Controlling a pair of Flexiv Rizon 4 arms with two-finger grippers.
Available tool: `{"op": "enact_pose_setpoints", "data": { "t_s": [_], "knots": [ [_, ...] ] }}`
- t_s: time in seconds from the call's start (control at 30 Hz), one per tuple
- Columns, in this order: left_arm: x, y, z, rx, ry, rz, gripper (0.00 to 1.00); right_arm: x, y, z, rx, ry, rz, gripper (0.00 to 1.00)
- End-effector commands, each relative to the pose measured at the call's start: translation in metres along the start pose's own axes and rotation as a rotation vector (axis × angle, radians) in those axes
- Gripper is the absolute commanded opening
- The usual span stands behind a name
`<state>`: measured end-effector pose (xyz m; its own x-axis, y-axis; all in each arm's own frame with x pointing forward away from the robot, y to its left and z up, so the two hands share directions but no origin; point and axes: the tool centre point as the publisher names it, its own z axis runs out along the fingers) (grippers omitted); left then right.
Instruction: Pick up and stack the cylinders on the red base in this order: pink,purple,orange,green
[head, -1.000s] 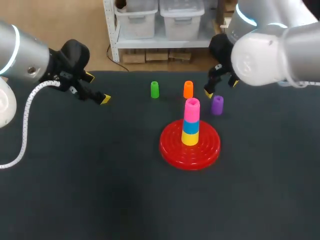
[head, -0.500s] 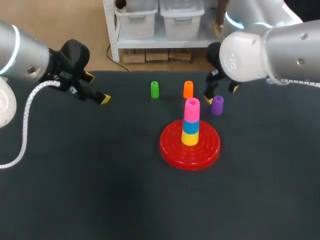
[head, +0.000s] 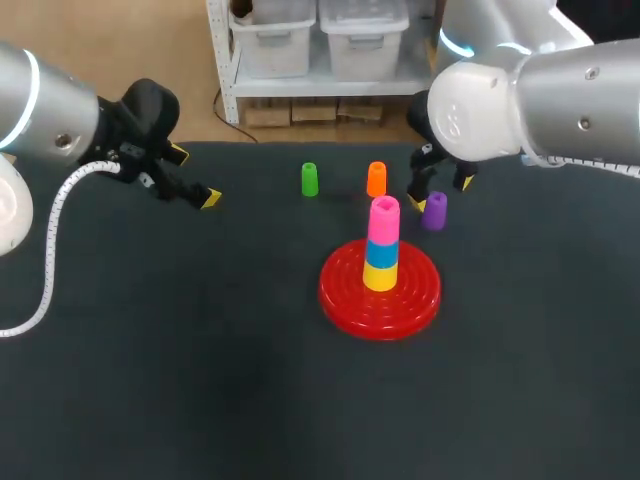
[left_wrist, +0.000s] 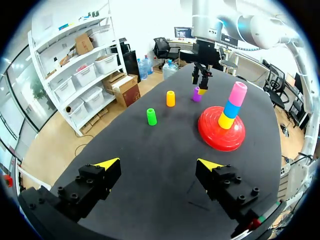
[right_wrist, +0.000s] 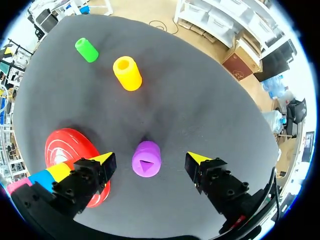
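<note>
Dark desk (head: 200, 350) | my right pincer (right_wrist: 150, 158) wide over purple cylinder (head: 434, 211) | risk I see: off-centre squeeze tips it, or finger clips nearby pink-topped stack (head: 383, 245) | left pincer (left_wrist: 158, 163) wide too

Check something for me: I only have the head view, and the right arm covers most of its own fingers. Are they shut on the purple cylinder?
Observer: No. In the right wrist view the purple cylinder stands between the open right fingers, with a gap on each side.
Operator: Is it upright?
Observer: Yes. Its top faces that camera and shows a triangular hole.
Operator: And the left fingers?
Observer: The left wrist view shows the left fingers spread wide, with only bare table between them.
</note>
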<state>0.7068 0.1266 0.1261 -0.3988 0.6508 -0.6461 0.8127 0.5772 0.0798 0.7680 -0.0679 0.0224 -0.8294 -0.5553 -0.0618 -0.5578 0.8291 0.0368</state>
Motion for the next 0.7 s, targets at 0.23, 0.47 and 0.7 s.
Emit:
{"op": "enact_pose_setpoints", "data": {
  "t_s": [0.23, 0.47, 0.7],
  "knots": [
    [0.0003, -0.0002, -0.0002, -0.001, 0.000, 0.000, 1.00, 0.0063, 0.0029, 0.0030, 0.002, -0.009, 0.005, 0.75],
    [0.0003, -0.0002, -0.0002, -0.001, 0.000, 0.000, 1.00, 0.0024, 0.0045, 0.0039, 0.006, -0.007, -0.009, 0.73],
    [0.0003, -0.0002, -0.0002, -0.001, 0.000, 0.000, 1.00, 0.0003, 0.0053, 0.0053, 0.016, -0.001, -0.022, 0.33]
  ]
}}
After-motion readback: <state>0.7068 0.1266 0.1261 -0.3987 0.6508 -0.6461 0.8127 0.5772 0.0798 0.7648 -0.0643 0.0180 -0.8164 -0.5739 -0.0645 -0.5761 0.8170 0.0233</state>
